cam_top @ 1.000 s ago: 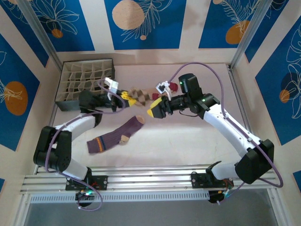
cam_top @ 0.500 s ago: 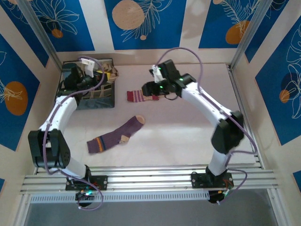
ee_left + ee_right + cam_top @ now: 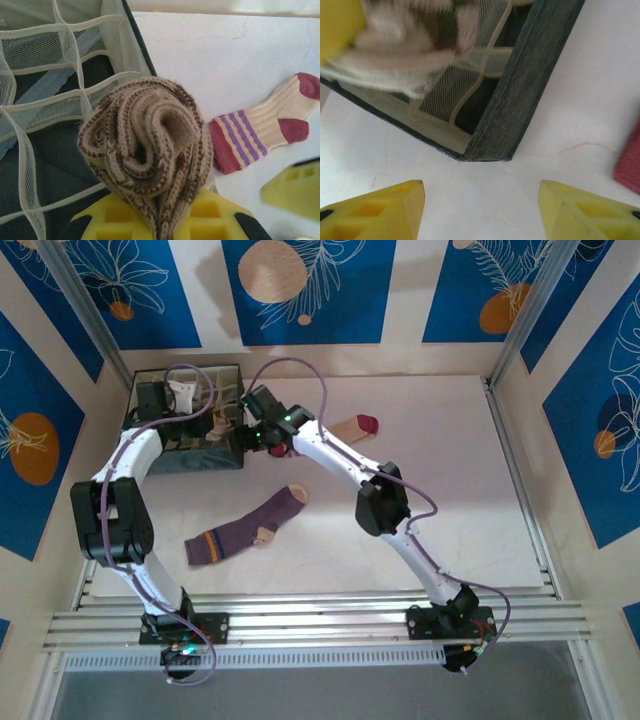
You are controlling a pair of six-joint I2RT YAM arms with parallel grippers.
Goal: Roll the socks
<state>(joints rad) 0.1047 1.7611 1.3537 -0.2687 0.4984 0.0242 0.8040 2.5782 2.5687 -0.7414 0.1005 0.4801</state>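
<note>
Three socks: one argyle sock, rolled up, one purple sock and one tan sock, both flat. One box of mesh cells at the far left corner of the worktop. Two claws: left claw, right claw.

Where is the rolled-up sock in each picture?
Top view: the rolled sock sits upper left, over the box.
Left wrist: rolled sock in the middle, box on the left.
Right wrist: rolled sock, blurry, top left, box below it.
Shared landmark: the box's dark wall.
</note>
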